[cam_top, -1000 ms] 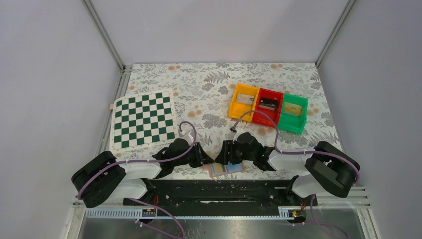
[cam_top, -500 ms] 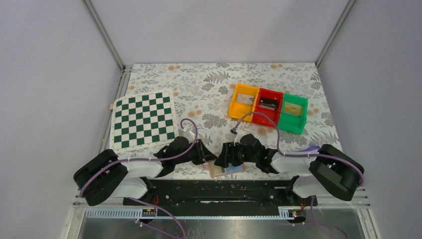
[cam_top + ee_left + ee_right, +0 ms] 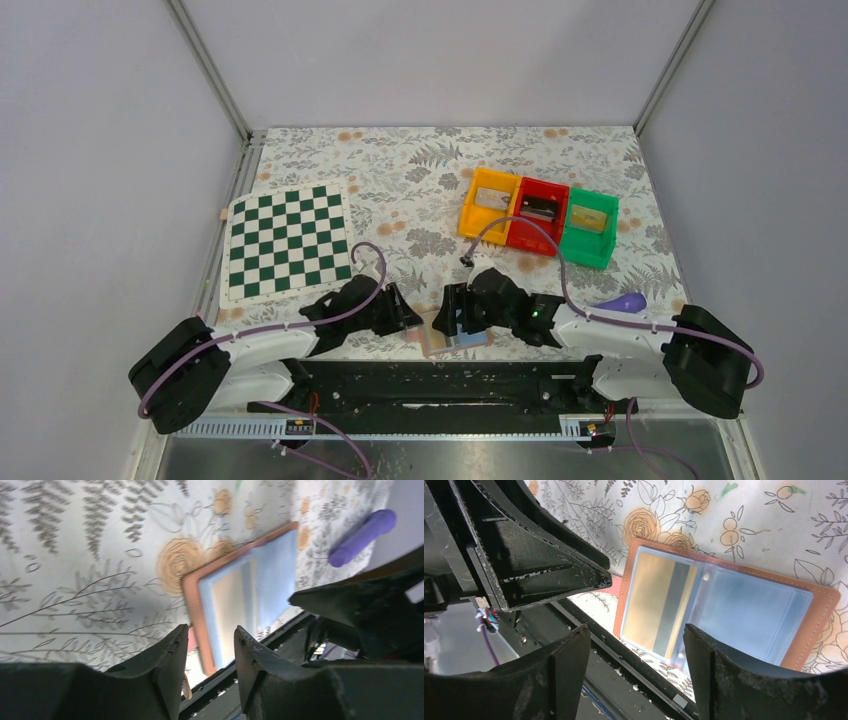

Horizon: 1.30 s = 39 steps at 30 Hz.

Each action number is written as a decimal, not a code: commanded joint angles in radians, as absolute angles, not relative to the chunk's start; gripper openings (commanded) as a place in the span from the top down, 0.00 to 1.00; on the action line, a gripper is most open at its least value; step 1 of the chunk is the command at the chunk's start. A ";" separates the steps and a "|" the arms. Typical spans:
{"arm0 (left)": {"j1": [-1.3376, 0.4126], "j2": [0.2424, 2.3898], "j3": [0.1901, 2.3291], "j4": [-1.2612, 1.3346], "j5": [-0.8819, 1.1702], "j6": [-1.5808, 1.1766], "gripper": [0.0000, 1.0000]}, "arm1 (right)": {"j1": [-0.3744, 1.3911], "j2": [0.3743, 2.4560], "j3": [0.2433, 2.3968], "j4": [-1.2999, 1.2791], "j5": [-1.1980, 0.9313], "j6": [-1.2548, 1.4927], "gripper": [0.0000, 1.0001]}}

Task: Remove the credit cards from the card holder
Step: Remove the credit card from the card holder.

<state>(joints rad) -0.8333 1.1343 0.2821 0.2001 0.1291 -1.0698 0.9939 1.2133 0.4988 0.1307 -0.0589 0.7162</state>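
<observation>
The tan card holder (image 3: 457, 340) lies open at the table's near edge, pale blue sleeves up. In the right wrist view (image 3: 821, 612) a yellowish credit card (image 3: 659, 600) with a grey stripe sits in its left sleeve. The right sleeve (image 3: 754, 612) looks plain blue. My left gripper (image 3: 407, 320) is open, low at the holder's left edge. The tan edge (image 3: 192, 605) and the card (image 3: 232, 602) show just beyond its jaws (image 3: 210, 632). My right gripper (image 3: 450, 318) is open and empty over the holder's near left part (image 3: 635, 630).
A green-and-white chessboard (image 3: 288, 243) lies at the left. Orange (image 3: 489, 204), red (image 3: 538, 213) and green (image 3: 588, 228) bins stand at the back right. A purple object (image 3: 620, 302) lies right of the holder. A black rail (image 3: 450, 378) runs just below the table edge.
Both arms have stretched out, elbows moving outward. Both grippers stay open at the holder, the left one a little further left. The holder has barely moved.
</observation>
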 commanded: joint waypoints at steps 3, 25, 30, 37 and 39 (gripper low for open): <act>-0.837 1.143 0.308 0.118 0.082 -1.035 0.59 | 1.082 1.283 0.614 -0.050 0.154 0.727 0.22; -0.837 1.099 0.222 0.161 0.116 -1.064 0.83 | 1.270 1.600 0.860 -0.284 0.460 0.740 0.13; -0.836 1.100 0.203 0.186 0.124 -1.076 0.84 | 1.285 1.642 0.889 -0.305 0.472 0.742 0.17; -0.837 1.099 0.192 0.200 0.124 -1.083 0.85 | 1.297 1.645 0.896 -0.331 0.500 0.750 0.28; -0.837 1.094 0.193 0.197 0.120 -1.082 0.85 | 1.297 1.633 0.891 -0.329 0.505 0.752 0.33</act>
